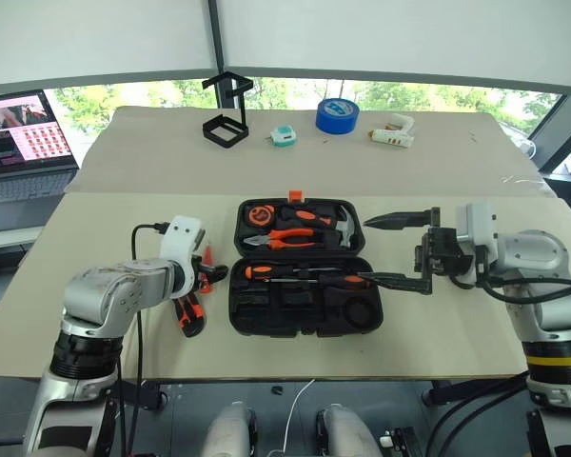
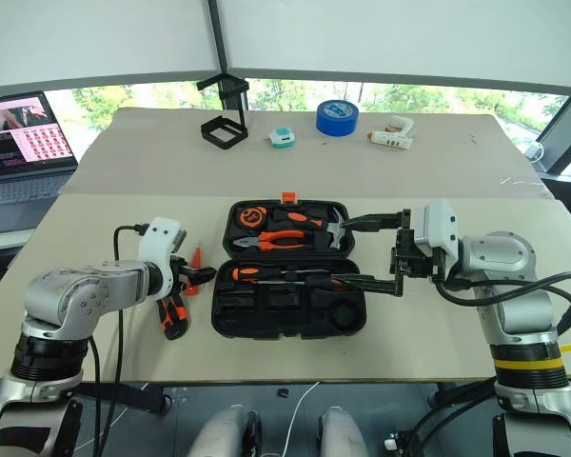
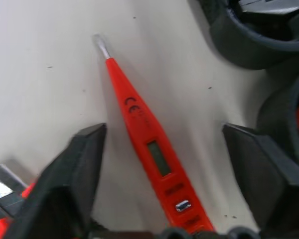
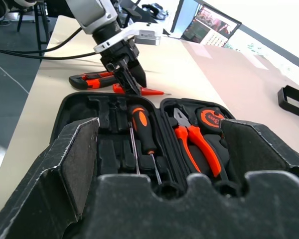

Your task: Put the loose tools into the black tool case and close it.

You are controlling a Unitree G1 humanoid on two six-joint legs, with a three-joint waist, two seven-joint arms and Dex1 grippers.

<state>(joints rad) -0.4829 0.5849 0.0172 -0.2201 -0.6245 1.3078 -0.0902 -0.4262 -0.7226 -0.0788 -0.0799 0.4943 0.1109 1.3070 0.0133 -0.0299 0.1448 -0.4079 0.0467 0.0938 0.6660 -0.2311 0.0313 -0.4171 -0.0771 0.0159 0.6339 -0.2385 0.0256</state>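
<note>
A slim orange plastic tester screwdriver [image 3: 149, 144] is straddled lengthwise on the tabletop [image 1: 124, 238] by the left gripper [image 3: 162, 149], jaws apart, beside the open black moulded-plastic tool case [image 1: 300, 319].

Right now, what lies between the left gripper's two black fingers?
In the left wrist view, the slim orange tester screwdriver lies on the table between the left gripper's open fingers.

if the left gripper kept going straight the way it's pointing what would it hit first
Most likely the slim orange tester screwdriver: it lies on the table directly between the left gripper's open jaws. Depth is hard to judge, but nothing else sits in that line.
</note>
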